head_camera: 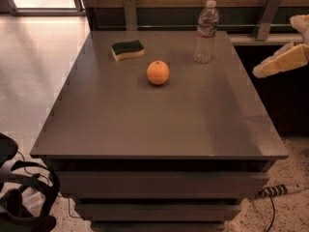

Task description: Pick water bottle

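Note:
The water bottle (206,32) is clear and ribbed with a white cap. It stands upright near the far right corner of the grey table (169,122). My gripper (291,43) hangs at the right edge of the view, off the table's right side, to the right of the bottle and well apart from it. Its cream fingers (281,62) are spread apart and hold nothing.
An orange (158,72) lies left of the bottle, toward the table's middle. A green and yellow sponge (127,49) lies at the far left. A wall rail with metal brackets (268,9) runs behind the table. A power strip (274,191) and black gear (21,197) lie on the floor.

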Tool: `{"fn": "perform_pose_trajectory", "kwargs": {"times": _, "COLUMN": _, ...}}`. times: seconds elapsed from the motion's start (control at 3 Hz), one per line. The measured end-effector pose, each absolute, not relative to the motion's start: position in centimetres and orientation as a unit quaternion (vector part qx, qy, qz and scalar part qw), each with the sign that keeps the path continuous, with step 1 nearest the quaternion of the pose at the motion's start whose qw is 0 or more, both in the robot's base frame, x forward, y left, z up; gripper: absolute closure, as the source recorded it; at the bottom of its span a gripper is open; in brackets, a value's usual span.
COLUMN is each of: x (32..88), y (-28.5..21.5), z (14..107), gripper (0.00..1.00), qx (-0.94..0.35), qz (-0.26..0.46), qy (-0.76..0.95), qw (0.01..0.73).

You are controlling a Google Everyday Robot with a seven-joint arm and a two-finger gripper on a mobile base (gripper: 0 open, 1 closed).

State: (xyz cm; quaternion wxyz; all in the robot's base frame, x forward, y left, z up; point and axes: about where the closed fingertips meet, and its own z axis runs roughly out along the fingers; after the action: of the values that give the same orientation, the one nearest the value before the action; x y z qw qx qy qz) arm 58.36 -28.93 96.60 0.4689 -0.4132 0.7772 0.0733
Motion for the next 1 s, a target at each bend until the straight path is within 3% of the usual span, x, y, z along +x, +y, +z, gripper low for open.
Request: {"fn": "perform_pose_trajectory", "kwargs": {"times": 1.0, "x": 63.1, "y": -30.9, "z": 96.4, "gripper": 0.00, "qx": -0.357, "qz": 0.112, "qy": 0.776, "qw": 0.508}}
